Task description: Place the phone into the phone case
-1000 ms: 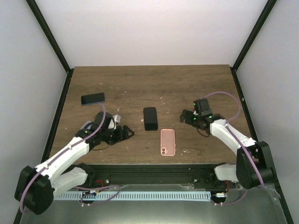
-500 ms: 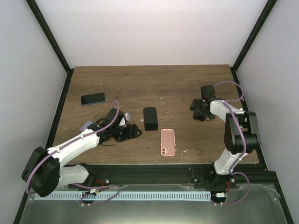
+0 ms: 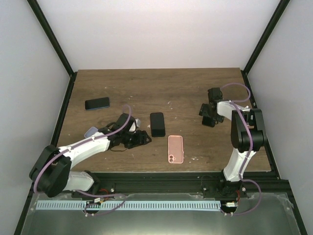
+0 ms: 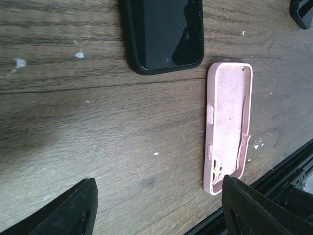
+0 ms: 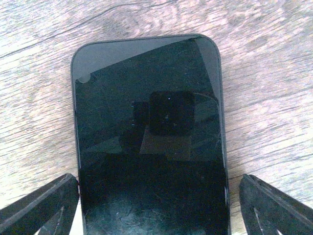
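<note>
A pink phone case (image 3: 175, 149) lies open side up near the table's front edge; it also shows in the left wrist view (image 4: 229, 125). A black phone (image 3: 157, 124) lies just behind it, and its near end shows in the left wrist view (image 4: 164, 34). My left gripper (image 3: 140, 138) is open and empty, low over bare wood left of the case, fingers (image 4: 63, 210) wide apart. My right gripper (image 3: 209, 114) is open at the right, straddling a black phone (image 5: 149, 122) that lies flat on the wood. That phone is partly hidden under the gripper in the top view.
A dark phone with a blue edge (image 3: 97, 103) lies at the far left of the table. Black frame posts stand at the table's back corners. The front edge rail (image 4: 293, 166) runs just past the pink case.
My left gripper has moved right toward the black phone and the pink case. My right gripper has swung back and to the right, then stayed almost still.
</note>
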